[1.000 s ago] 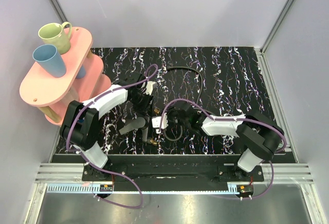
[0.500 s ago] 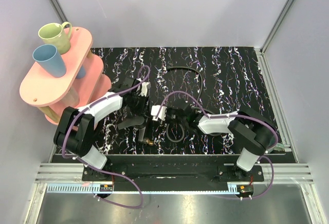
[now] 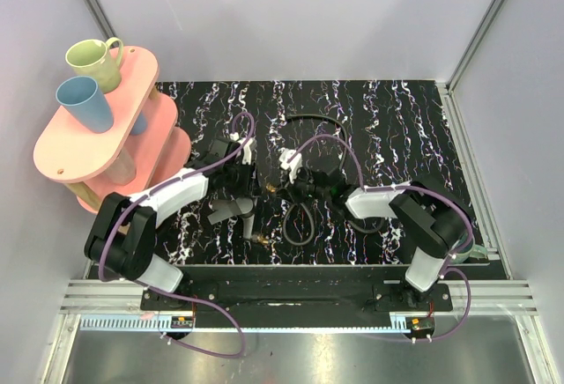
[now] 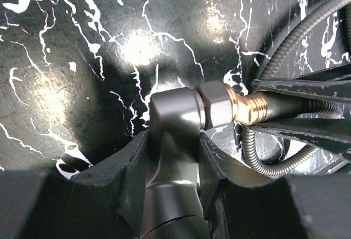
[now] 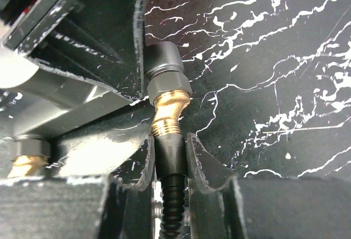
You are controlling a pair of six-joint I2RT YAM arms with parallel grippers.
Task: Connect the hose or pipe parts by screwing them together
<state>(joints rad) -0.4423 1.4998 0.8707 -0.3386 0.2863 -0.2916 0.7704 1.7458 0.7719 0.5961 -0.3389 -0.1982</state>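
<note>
The dark grey forked fitting (image 4: 174,140) sits between my left gripper's (image 4: 174,147) fingers, which are shut on its body. Its hex nut and brass threaded tip (image 4: 248,107) point right. My right gripper (image 5: 169,150) is shut on the black collar (image 5: 169,157) of the thin black hose (image 5: 173,206). The collar butts against the brass thread (image 5: 167,115), in line with it, and bare thread shows above the collar. From above, both grippers (image 3: 249,190) (image 3: 284,186) meet mid-table. The fitting's other branch (image 3: 251,224) points at me, and the hose (image 3: 300,225) loops below.
A pink two-tier stand (image 3: 62,151) at the far left carries a green mug (image 3: 95,62) and a blue cup (image 3: 84,102). More hose arcs at the back (image 3: 315,120). Purple cables (image 3: 330,142) loop over both arms. White walls enclose the black marbled table (image 3: 397,120).
Both grippers have moved away from me with the fitting and the hose end. The right wrist has turned, and its jaws have closed tighter on the hose collar.
</note>
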